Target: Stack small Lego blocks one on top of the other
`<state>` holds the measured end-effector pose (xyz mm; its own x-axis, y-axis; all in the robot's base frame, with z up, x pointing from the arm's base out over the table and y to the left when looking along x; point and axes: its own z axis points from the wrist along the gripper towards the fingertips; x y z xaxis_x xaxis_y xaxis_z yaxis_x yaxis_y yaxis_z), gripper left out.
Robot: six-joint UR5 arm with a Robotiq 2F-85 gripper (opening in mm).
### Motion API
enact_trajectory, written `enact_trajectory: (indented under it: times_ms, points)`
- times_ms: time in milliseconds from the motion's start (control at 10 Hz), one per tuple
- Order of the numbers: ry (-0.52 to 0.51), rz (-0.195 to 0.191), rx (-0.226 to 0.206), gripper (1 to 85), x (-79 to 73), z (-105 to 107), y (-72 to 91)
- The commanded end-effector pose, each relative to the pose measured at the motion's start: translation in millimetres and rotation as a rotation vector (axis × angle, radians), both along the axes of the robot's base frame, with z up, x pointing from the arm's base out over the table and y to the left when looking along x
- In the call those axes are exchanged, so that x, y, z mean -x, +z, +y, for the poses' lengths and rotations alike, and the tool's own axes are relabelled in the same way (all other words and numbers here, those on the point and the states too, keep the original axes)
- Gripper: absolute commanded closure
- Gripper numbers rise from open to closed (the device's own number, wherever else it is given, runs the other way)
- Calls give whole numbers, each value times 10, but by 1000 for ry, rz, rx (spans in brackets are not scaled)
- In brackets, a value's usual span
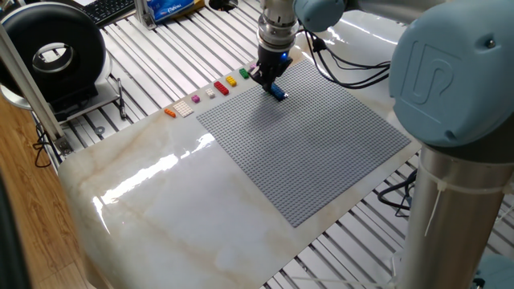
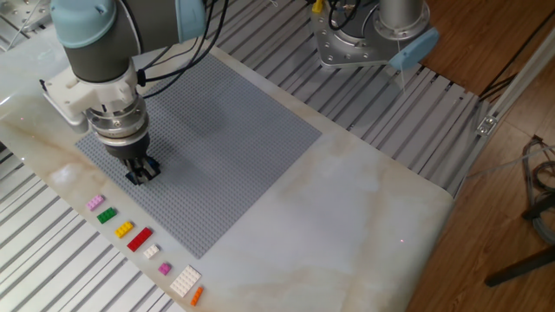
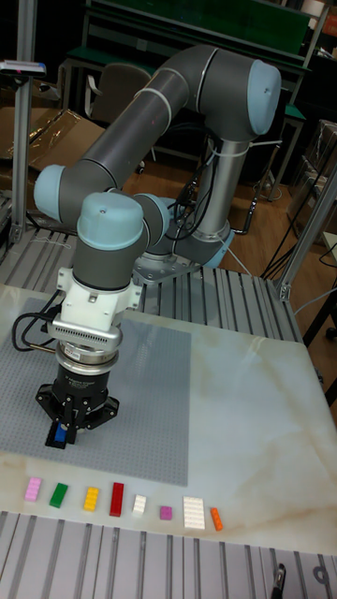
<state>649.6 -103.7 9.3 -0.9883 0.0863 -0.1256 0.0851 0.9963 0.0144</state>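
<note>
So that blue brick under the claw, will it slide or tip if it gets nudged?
Probably not slide: the blue brick sits on the studded grey baseplate, which likely grips it. It looks rigid, low and flat, so tipping seems unlikely. The claw hides whether it is fully seated.

Gripper (image 3: 64,432) low over baseplate (image 3: 150,393), blue block (image 3: 62,435) between fingers.

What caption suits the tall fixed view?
UR5 gripper at a blue Lego block on the grey baseplate.
</note>
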Motion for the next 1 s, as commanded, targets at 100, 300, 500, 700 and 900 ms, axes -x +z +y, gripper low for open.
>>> enact_trajectory:
  times_ms: [100,300,500,700,900]
  points:
    - [0,1,1,787,9,-35,-9]
    - [0,2,-1,790,12,-39,-13]
    - [-13,5,-10,783,17,8,10]
    - [-19,4,-6,783,2,14,45]
    - [-36,14,3,787,22,0,78]
